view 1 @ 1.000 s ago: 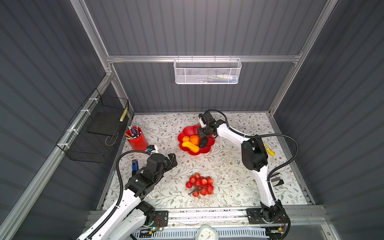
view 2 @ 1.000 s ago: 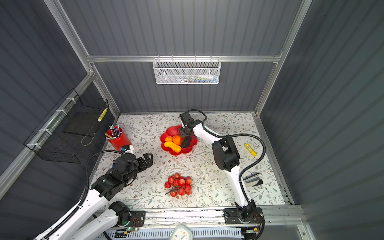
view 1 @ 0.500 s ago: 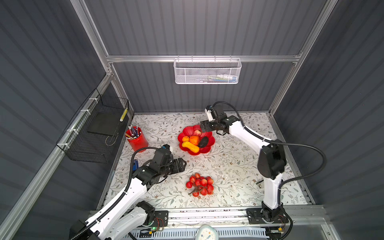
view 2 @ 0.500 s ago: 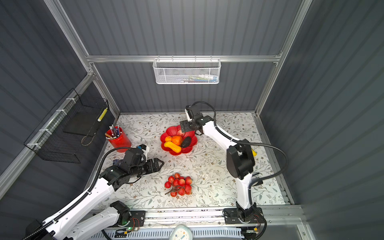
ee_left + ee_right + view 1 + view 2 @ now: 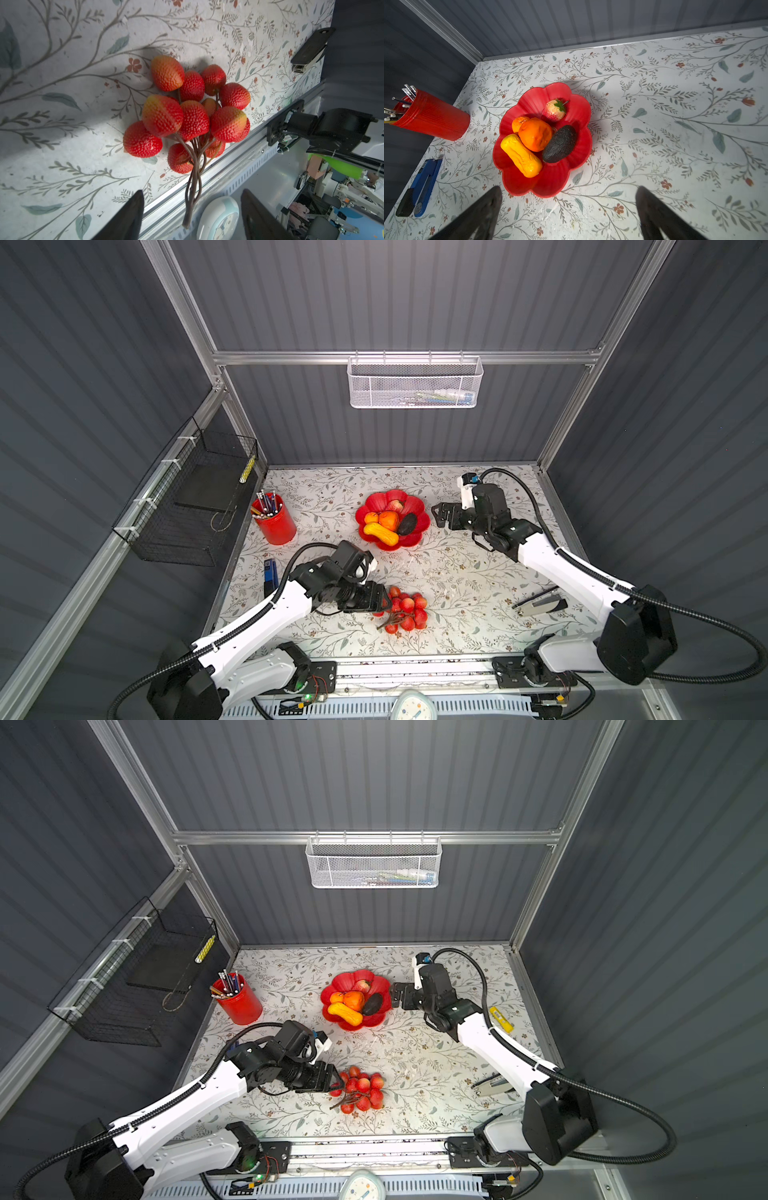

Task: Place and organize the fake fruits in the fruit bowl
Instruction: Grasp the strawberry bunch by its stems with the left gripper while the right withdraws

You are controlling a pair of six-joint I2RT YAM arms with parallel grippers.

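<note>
The red flower-shaped fruit bowl (image 5: 376, 501) (image 5: 344, 981) (image 5: 529, 97) holds a large orange (image 5: 535, 134), a small orange (image 5: 519, 122), a yellow oblong fruit (image 5: 521, 155), a dark rough oval (image 5: 560, 143) and a strawberry (image 5: 553, 111). The red berry bunch (image 5: 402, 608) (image 5: 360, 1090) (image 5: 187, 116) lies on the table near the front. My left gripper (image 5: 383, 599) (image 5: 192, 192) is open at the bunch's left, and the brown stem (image 5: 193, 182) runs between its jaws untouched. My right gripper (image 5: 440, 516) (image 5: 568, 188) is open and empty, just right of the bowl.
A red pencil cup (image 5: 274, 518) stands back left, with a blue stapler (image 5: 271, 574) nearer the front. A black stapler (image 5: 540, 605) lies front right and a yellow marker (image 5: 500, 1019) right. A black wire basket (image 5: 195, 497) hangs on the left wall.
My right gripper let go of the strawberry in the bowl, opened and drew back to the right. My left arm swung right to the berry bunch and its jaws narrowed a little.
</note>
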